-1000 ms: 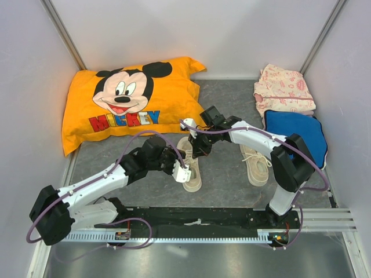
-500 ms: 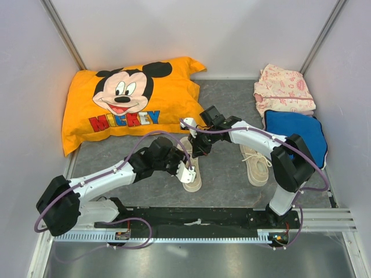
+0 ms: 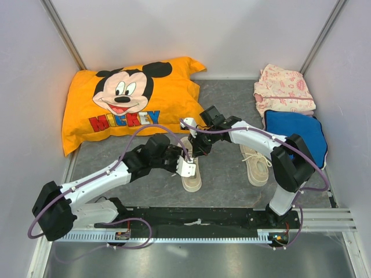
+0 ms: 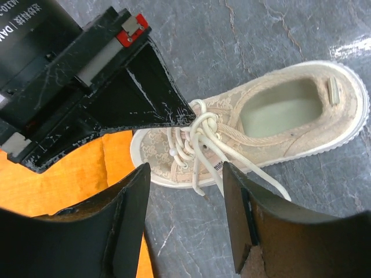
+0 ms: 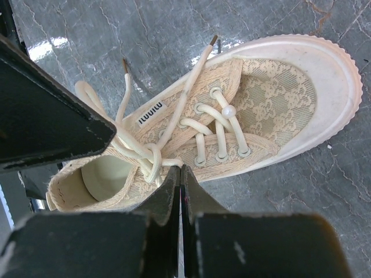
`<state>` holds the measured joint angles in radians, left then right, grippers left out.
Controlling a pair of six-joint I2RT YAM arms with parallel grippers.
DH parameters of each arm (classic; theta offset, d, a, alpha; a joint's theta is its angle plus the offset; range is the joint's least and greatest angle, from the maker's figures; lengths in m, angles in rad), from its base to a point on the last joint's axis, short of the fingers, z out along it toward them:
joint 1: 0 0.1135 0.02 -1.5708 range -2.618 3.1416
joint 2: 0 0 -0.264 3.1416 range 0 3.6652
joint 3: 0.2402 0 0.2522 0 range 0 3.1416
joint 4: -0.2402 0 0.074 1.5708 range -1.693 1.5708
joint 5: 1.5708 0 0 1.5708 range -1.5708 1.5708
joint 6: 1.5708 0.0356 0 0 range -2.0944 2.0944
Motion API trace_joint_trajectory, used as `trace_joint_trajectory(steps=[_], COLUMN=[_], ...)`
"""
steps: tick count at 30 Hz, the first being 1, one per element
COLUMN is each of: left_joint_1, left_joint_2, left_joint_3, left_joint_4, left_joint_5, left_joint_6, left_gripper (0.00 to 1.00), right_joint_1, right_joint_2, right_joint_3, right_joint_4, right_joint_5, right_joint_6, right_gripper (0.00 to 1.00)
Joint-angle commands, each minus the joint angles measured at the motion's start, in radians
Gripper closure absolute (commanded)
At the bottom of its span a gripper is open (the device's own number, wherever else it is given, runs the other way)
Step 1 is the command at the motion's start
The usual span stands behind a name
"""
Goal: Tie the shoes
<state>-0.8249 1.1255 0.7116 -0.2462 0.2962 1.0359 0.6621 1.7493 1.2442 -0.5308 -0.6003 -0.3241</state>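
Your left gripper (image 4: 185, 174) hangs, jaws spread, over a cream-beige lace-patterned sneaker (image 4: 278, 127) on the grey table (image 3: 226, 179), its toe partly hidden. Your right gripper (image 5: 181, 171), fingers pressed together, meets the white lace knot (image 5: 152, 157), perhaps nipping a strand. The matching sneaker (image 3: 255, 165) lies apart, rightward.

The top view is bright and even, with soft light coming from above. Only faint, fuzzy shadows lie under the arms on the dark grey stone-look desk (image 3: 226, 179). In both wrist views that desk shines with white spots of glare near the top of the frame. The cream-beige lace sneaker with white laces (image 5: 261, 110) looks sharp. The black fingers (image 4: 124, 231) of the left tool (image 4: 185, 214) look a bit soft, close to the lens.
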Motion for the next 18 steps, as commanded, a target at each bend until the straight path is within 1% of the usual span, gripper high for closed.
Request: trace_joint_trajectory(steps=[1, 8, 13, 18], left_joint_1=[-0.002, -0.014, -0.016, -0.014], left_joint_2=[0.033, 0.082, 0.120, 0.166], left_joint_3=[0.060, 0.088, 0.089, 0.091], left_joint_4=[-0.039, -0.057, -0.058, -0.039], left_joint_5=[0.004, 0.009, -0.014, -0.094], left_joint_6=[-0.086, -0.094, -0.068, -0.053], left_gripper=[0.40, 0.39, 0.42, 0.47], right_joint_1=[0.002, 0.001, -0.001, 0.001], right_joint_2=[-0.031, -0.027, -0.028, -0.027], right_joint_3=[0.024, 0.024, 0.023, 0.023], right_joint_4=[0.038, 0.038, 0.038, 0.040], right_joint_5=[0.013, 0.017, 0.017, 0.013], right_joint_6=[0.014, 0.023, 0.028, 0.033], right_gripper=[1.00, 1.00, 1.00, 1.00])
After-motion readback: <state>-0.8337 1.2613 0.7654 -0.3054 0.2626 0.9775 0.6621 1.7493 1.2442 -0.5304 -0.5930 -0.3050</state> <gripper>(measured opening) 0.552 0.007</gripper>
